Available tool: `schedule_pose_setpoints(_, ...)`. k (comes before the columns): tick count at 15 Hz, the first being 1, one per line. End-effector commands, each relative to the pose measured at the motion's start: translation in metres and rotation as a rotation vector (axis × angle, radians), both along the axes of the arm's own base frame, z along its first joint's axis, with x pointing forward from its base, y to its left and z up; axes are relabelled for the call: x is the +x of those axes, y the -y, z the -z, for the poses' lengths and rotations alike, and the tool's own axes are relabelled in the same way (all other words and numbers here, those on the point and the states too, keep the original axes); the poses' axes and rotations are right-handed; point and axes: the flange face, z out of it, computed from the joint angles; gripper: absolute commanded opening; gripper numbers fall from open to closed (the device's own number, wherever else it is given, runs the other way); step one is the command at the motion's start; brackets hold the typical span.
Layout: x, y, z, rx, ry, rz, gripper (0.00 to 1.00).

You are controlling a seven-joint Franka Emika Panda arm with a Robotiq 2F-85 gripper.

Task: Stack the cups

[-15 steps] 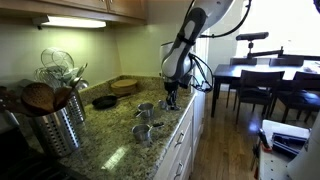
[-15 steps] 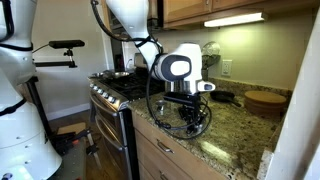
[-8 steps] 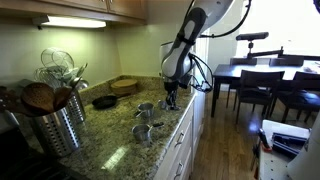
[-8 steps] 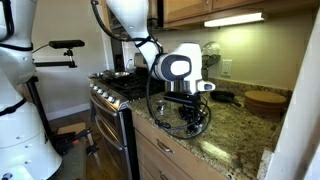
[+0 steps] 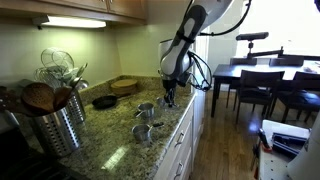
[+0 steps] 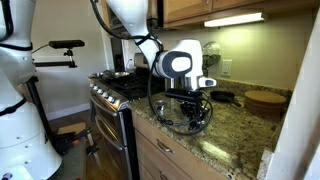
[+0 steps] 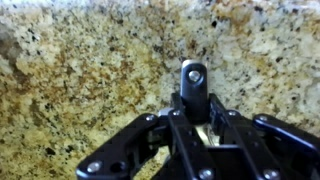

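The tool (image 5: 169, 98) hangs just above the speckled brown granite worktop (image 5: 108, 150), close to its right edge. In the wrist view its black fingers (image 7: 192, 80) stand drawn close together, pointing down at bare stone. A pale glint shows between them, too blurred to identify, but the tool is probably clamped on something.

The small shiny silver metal cups with short flat handles sit on the worktop, apart from one another and not stacked. One cup (image 5: 146, 108) is just left of the tool. Another cup (image 5: 141, 132) is nearer the camera.

The small black pan (image 5: 104, 101) lies farther left. The tall ribbed steel utensil holder (image 5: 58, 127) stands at the near left, well apart from the cups.
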Motion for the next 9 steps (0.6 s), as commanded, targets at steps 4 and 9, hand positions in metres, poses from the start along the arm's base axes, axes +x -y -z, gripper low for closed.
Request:
schedule_pose_setpoints(4,0.000,-0.012,-0.029,-0.032,0.015,-0.030,0.13)
schedule_pose_setpoints(9,0.000,-0.020,-0.043,-0.049,0.016,-0.057,0.12)
